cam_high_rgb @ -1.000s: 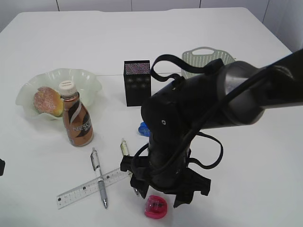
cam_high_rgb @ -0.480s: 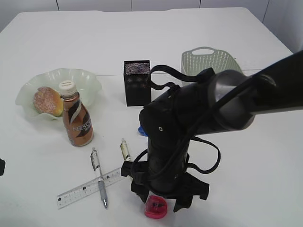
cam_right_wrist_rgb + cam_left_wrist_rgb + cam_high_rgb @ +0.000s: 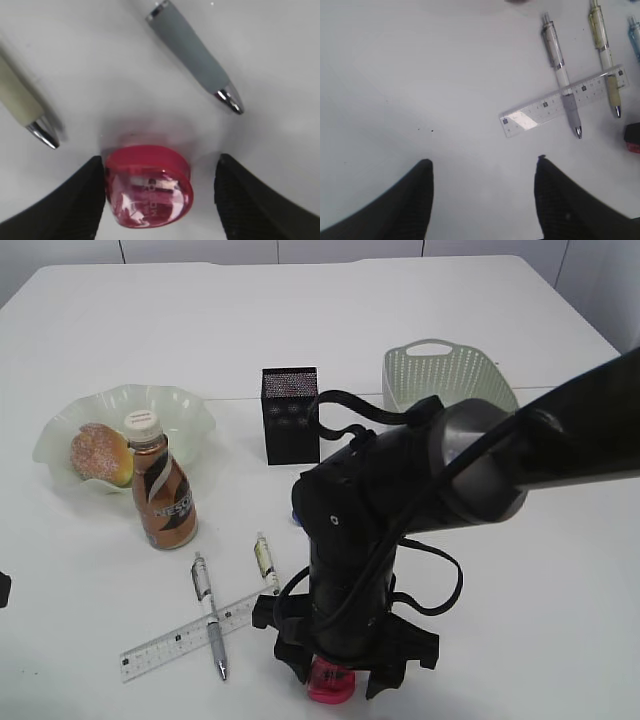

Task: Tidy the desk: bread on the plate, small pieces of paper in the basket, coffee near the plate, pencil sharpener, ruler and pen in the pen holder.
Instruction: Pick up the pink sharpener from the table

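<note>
Pincer, left (image 3: 482, 200): jaws spread wide over bare tabletop (image 3: 420, 75), holding nothing; ruler (image 3: 562, 106) lies ahead and to its right, across a grey-tipped pen (image 3: 561, 75) and a yellowish pen (image 3: 606, 55).

Right pincer (image 3: 159, 200): also wide open, low over the tabletop, empty. Sharpener (image 3: 149, 186), red, sits between its jaws, nearer the left one, apparently just touching it; clear gap to the right jaw. Pen tips lie just ahead, one either side.

Risks, as I judge them:
- Off-centre fit: closing may push the sharpener sideways before the right jaw arrives, or spin it out.
- Rounded, glossy shell may squirt forward under pressure, toward the pen tips.
- Jaw tips scraping the tabletop if lowered further.

Holder (image 3: 290, 414) stands well beyond the right pincer; a weak grip could drop the sharpener on the way.
</note>
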{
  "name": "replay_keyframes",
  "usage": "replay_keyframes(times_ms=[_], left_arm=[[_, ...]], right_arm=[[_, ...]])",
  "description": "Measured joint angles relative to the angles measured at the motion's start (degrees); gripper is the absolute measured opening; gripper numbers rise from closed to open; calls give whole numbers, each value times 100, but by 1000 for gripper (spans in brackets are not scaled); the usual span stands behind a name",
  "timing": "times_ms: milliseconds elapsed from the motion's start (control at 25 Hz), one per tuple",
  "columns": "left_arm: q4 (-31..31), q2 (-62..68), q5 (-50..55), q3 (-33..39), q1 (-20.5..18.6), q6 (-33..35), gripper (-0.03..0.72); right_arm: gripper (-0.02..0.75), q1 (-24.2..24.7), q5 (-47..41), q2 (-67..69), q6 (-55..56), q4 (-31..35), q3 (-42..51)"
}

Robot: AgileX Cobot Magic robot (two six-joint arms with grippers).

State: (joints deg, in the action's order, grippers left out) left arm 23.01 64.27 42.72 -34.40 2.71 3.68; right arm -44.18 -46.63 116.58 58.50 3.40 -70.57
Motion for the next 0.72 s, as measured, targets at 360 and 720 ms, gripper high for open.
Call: replay_keyframes(times_ms=[360, 720], left_arm=[[0, 0, -48, 0, 0, 0, 459], [0, 0, -48, 0, 0, 0, 458]], right_arm=[[498, 0, -14, 91, -397, 0, -13], [388, 0, -91, 122, -550, 2, -55]])
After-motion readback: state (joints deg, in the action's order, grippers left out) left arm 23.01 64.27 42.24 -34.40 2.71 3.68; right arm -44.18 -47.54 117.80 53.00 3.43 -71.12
